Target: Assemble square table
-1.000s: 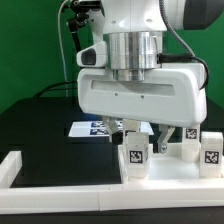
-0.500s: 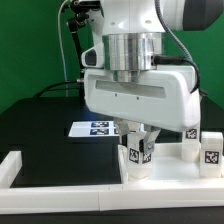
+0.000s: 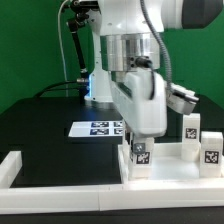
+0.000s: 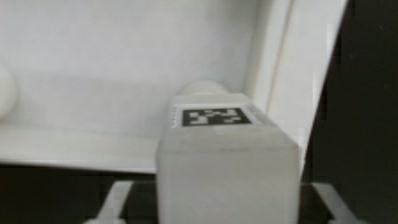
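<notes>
The square table top [image 3: 172, 168] lies at the exterior view's lower right, a white tray with a raised rim. One white tagged leg [image 3: 138, 160] stands upright at its near corner on the exterior view's left. Two more legs [image 3: 191, 128] [image 3: 211, 151] stand at the exterior view's right. My gripper [image 3: 139, 148] is lowered over the first leg. In the wrist view this leg [image 4: 222, 165] fills the middle, between my gripper's [image 4: 226, 205] fingers [image 4: 118, 200], with a dark finger pad against each side. The jaws are closed on the leg. The top's rim [image 4: 281, 60] runs behind the leg.
The marker board [image 3: 98, 128] lies on the black table behind the gripper. A long white barrier strip [image 3: 55, 190] runs along the front, with its end block [image 3: 9, 168] at the exterior view's left. Green wall and cables are behind the arm.
The hand has turned about a quarter turn about its vertical axis above the same leg, from broadside to edge-on in the exterior view. That leg has turned with it; the other legs and top have not moved.
</notes>
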### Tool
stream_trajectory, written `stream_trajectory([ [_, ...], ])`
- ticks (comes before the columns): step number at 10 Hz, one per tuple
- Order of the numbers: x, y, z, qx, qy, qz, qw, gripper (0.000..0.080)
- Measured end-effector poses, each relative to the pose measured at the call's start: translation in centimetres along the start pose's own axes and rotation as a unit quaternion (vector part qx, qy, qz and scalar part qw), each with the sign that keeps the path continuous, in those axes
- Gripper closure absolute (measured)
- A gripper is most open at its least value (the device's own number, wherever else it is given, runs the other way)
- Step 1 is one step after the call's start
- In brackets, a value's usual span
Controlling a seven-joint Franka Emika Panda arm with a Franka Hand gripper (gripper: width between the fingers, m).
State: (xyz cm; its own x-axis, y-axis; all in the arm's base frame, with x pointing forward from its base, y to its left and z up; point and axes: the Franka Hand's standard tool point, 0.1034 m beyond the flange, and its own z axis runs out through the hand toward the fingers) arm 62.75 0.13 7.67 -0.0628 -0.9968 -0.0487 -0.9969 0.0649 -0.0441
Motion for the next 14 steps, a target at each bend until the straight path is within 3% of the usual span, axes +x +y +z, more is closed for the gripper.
stream_trajectory([
  [3, -0.2, 0.0, 0.1, 0.002, -0.013, 0.190, 0.982, 0.0509],
  [5, -0.1, 0.0, 0.1, 0.002, -0.011, 0.229, 0.973, 0.0509],
  [6, -0.2, 0.1, 0.1, 0.001, -0.010, 0.189, 0.982, 0.0448],
  [7, -0.4, 0.4, 0.3, -0.006, -0.002, 0.126, 0.992, 0.0448],
  [8, -0.8, 0.5, 0.4, -0.008, 0.007, 0.062, 0.998, 0.0250],
  [9, -1.3, 0.6, 0.4, -0.011, 0.015, -0.011, 1.000, 0.0181],
  [12, -1.4, 0.6, 0.4, -0.012, 0.014, -0.104, 0.994, 0.0157],
  [14, -1.3, 0.6, 0.5, -0.017, 0.020, -0.248, 0.968, 0.0150],
])
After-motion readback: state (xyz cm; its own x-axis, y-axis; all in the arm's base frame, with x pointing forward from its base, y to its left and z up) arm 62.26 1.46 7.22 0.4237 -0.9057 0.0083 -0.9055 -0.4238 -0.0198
